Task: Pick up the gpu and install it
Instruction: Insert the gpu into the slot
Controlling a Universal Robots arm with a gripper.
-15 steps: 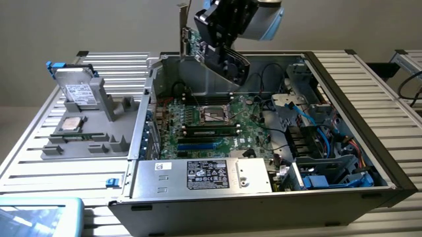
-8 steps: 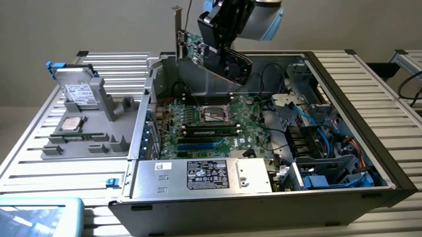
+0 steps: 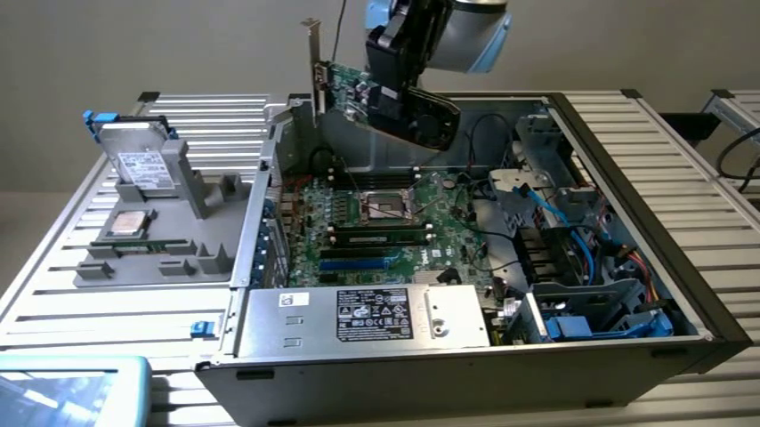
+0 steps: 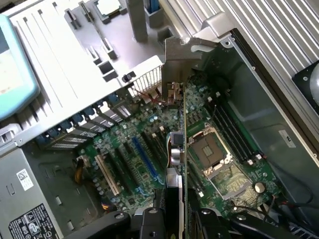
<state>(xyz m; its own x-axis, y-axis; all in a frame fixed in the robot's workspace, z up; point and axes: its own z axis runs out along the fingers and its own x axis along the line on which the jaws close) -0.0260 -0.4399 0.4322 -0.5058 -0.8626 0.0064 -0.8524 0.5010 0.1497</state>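
The end effector (image 3: 398, 89) clamps the flat green gpu (image 3: 354, 96) with black cooler and silver bracket; beneath it, an open grey computer case (image 3: 647, 231) on a slatted counter (image 3: 671, 116).

- The arm (image 3: 464, 44): a rounded silver-grey joint with light blue caps.
- The gripper (image 3: 401, 84): a black, blocky body.
- A thin dark cable (image 3: 338, 31) next to the wrist.
- Round silver screws (image 4: 119, 216) on the black finger links.

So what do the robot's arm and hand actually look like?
The arm is a rounded silver-grey joint with pale blue caps. A thin dark cable runs alongside it. The hand is black and blocky, and round metal bolts show on its fingers.
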